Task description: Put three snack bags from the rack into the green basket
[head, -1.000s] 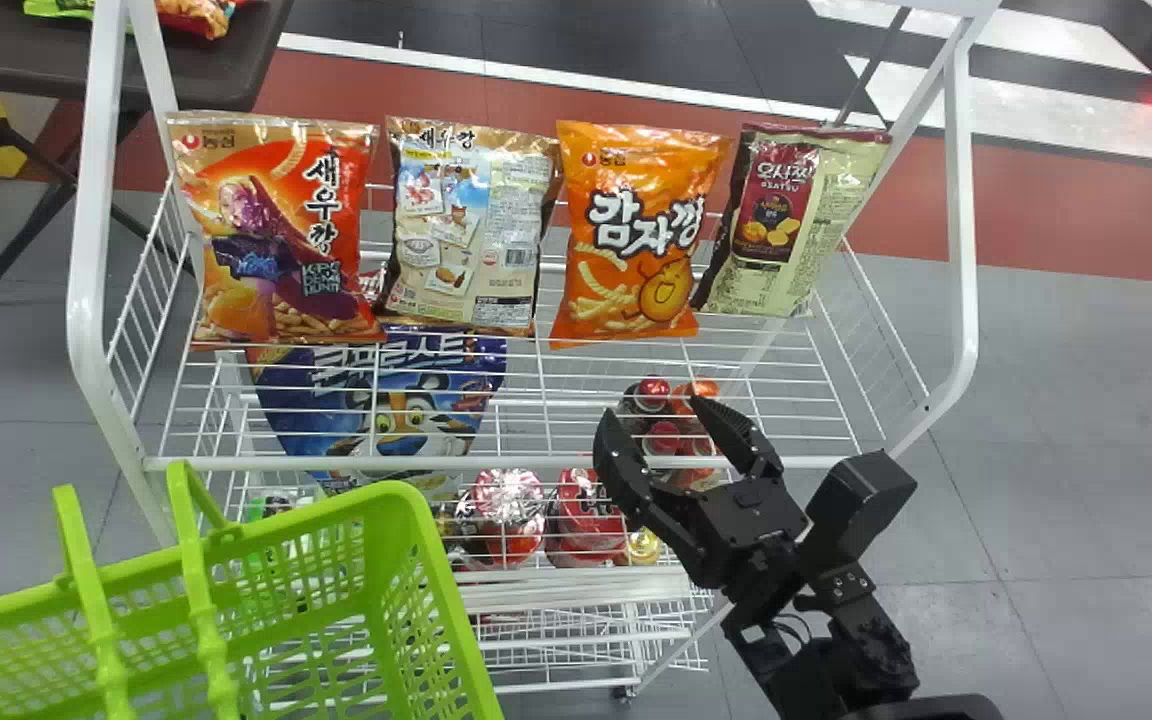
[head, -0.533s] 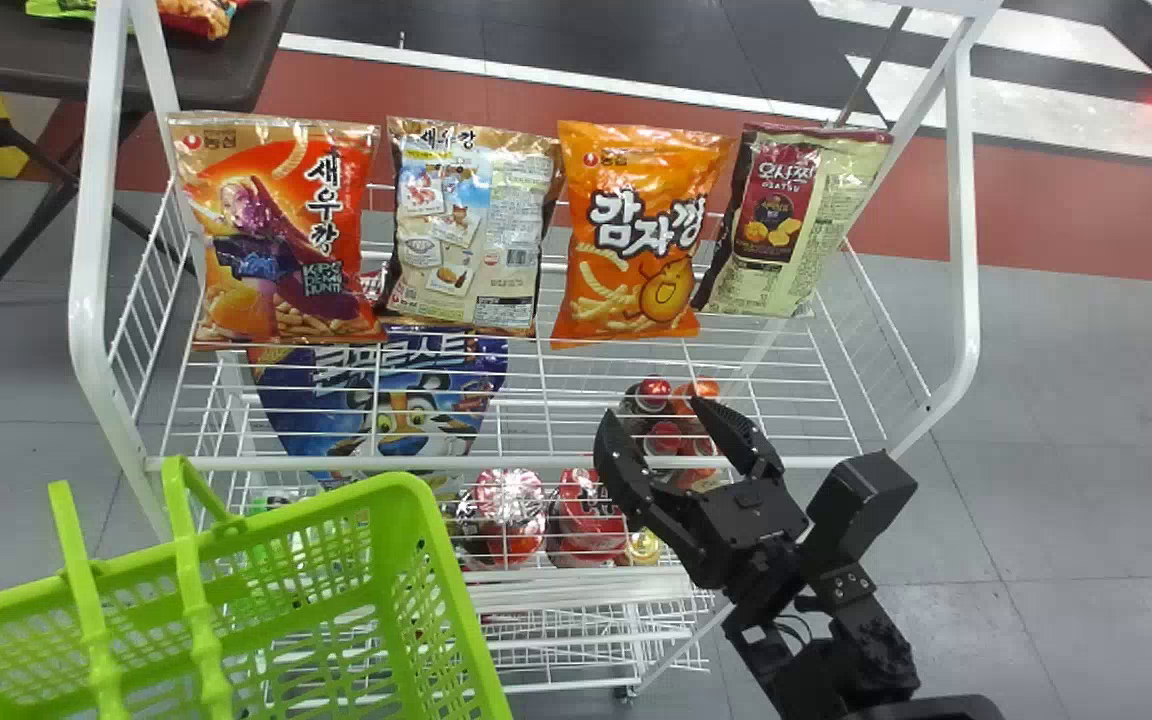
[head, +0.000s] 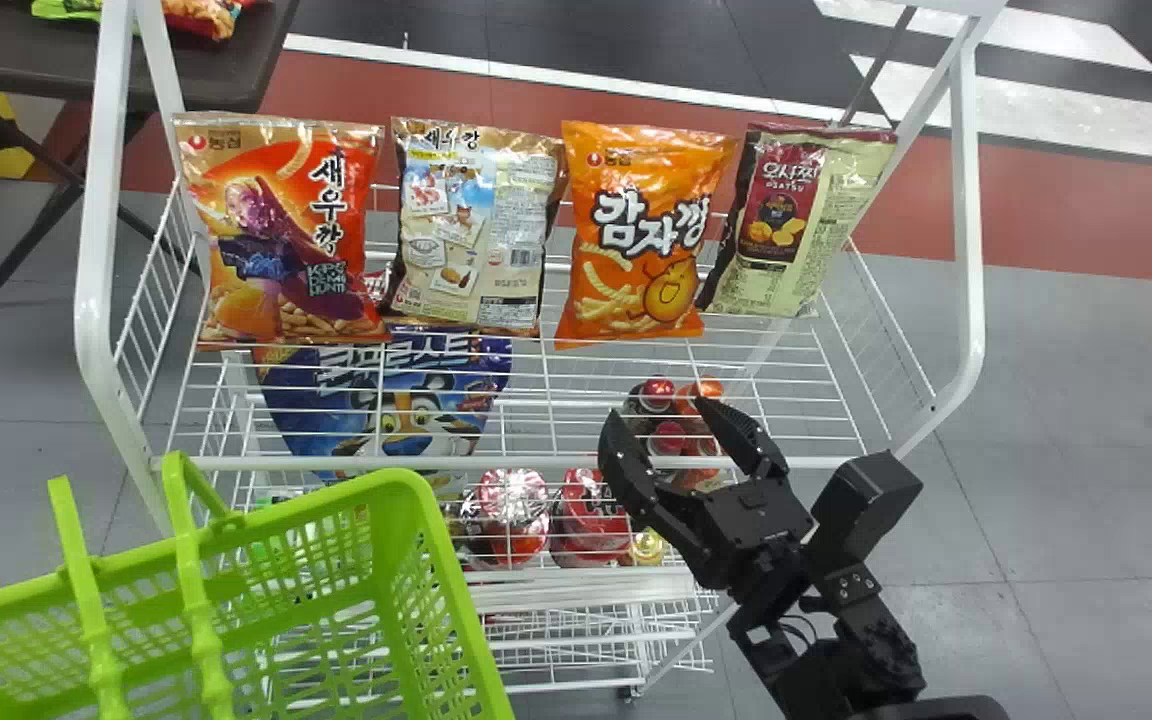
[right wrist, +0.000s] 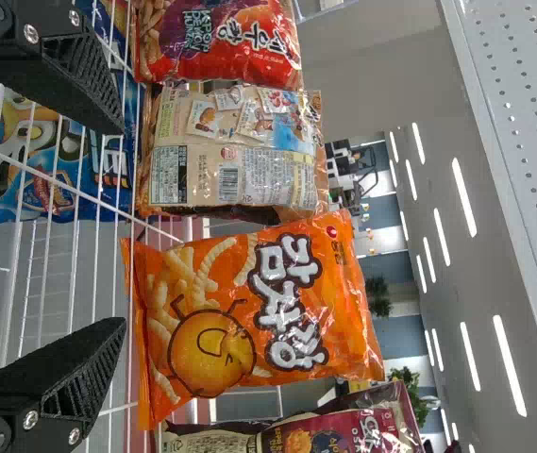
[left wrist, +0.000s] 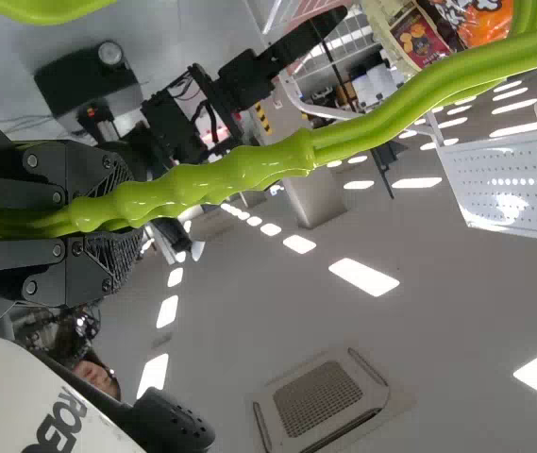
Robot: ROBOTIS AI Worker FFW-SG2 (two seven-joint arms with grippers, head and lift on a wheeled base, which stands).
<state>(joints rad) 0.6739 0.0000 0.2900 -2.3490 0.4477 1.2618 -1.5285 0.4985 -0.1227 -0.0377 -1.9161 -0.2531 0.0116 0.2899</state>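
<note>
- From where I stand, the robot's right pincer (head: pixel 658 412) is spread wide, its two black fingers well apart with nothing between them, near the front rail (head: pixel 496 463) of the rack's upper shelf and toward its right side.
- The left pincer (left wrist: pixel 122 215) is closed around the basket's ribbed green handle (left wrist: pixel 296 156).
- The green basket (head: pixel 468 620) hangs in front of the rack on the left, its open top facing up.
- A gap lies between the right pincer and the snack bags, all four of them on the upper shelf of the white wire rack (head: pixel 968 200).
- They stand upright in a row, leaning back a little: from the left, a red-orange bag (head: pixel 276 240), a beige bag (head: pixel 471 230) turned with its printed back to me, an orange bag (head: pixel 641 235), and a cream-and-maroon bag (head: pixel 801 220).
- Below, through the wires, I can see a big blue bag (head: pixel 386 395) on the left and some red- and orange-capped bottles (head: pixel 669 437) on the right, beneath the right pincer.
- Two red packs (head: pixel 511 515) sit side by side lower down, just right of the basket.
- Past the rack runs a grey floor (head: pixel 1096 420) with a brick-red band across it.
</note>
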